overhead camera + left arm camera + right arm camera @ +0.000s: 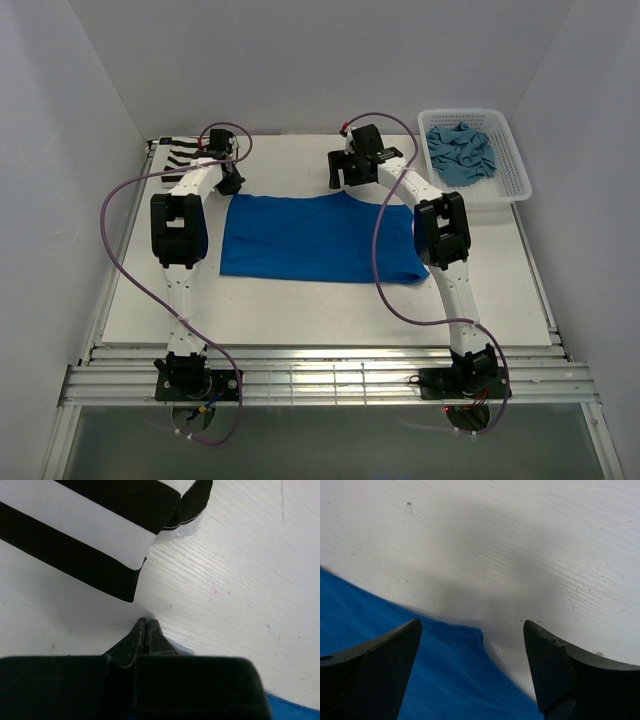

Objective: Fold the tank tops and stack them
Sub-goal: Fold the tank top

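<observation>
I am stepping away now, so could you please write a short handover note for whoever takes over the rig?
Left gripper: shut at the far left corner of the royal blue top; a grip on cloth is not clear.
Right gripper: open over its far edge.
Striped top: folded, at the far left corner of the table.
Teal top: crumpled in the basket.
Left to do: fold blue and teal, stack all three.

Tank tops: three – striped (75, 535), royal blue (310, 240), teal (462, 152). Basket (505, 197): one.

Bright even light — soft shadow ahead of right end effector (472, 624).
</observation>
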Robot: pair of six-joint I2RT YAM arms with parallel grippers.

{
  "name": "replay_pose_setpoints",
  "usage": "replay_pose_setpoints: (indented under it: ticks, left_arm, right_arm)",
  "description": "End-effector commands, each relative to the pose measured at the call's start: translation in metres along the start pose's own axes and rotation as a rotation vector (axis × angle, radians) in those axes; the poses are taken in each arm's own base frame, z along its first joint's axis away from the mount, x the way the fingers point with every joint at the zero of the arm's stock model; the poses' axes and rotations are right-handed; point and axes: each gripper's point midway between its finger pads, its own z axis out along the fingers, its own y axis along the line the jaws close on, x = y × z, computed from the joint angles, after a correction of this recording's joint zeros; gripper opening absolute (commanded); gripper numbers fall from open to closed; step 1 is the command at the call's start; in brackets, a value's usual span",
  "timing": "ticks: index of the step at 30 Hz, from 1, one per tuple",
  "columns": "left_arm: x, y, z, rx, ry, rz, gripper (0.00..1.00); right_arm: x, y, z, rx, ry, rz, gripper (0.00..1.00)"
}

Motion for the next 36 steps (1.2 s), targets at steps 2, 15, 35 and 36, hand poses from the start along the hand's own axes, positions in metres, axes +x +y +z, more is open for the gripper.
replay_pose_setpoints:
  ticks: [2,15,35,36]
  left_arm:
    - [0.003,-0.001,-0.009,0.021,0.010,-0.004,0.00]
    - [-0.006,0.001,-0.024,0.028,-0.041,0.007,0.00]
    - [-0.010,0.004,-0.071,0.106,-0.134,0.007,0.00]
    - [-0.009,0.004,-0.072,0.107,-0.137,0.006,0.00]
  right_arm:
    - [-0.013,0.005,0.009,-0.014,-0.051,0.037,0.79]
    - [0.021,0.013,0.007,-0.054,0.024,0.125,0.39]
    - [-0.013,0.040,-0.069,-0.101,-0.153,0.025,0.08]
    - [-0.006,0.040,-0.072,-0.102,-0.142,0.024,0.08]
